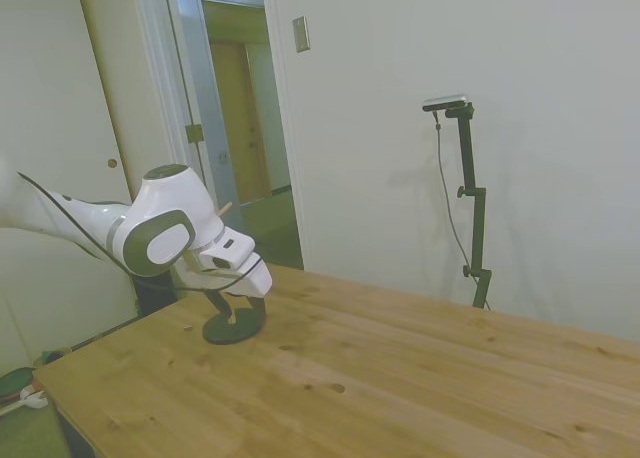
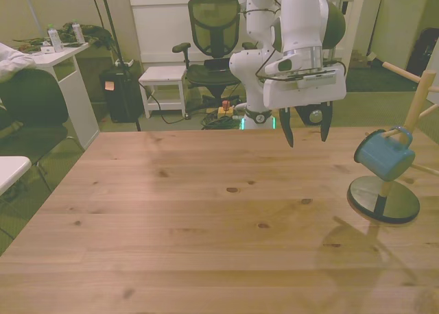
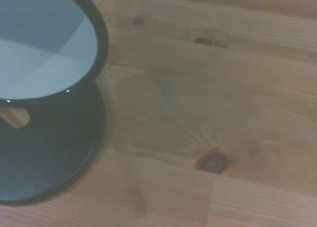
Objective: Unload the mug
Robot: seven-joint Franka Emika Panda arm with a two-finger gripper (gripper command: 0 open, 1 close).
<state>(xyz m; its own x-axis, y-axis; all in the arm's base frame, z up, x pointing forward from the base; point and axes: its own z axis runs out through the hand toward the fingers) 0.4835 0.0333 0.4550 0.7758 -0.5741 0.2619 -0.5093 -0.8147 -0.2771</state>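
Jaws (image 2: 306, 130) hang apart beside the mug (image 2: 383, 156) (hooked on its peg stand (image 2: 384, 199)); a careless pull could topple it.

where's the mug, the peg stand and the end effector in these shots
mug (image 2: 381, 157), front view, on its light-blue side wall
peg stand (image 2: 401, 201), front view, on the bare part of its dark round base
end effector (image 2: 306, 131), front view, midway between its two dark fingertips
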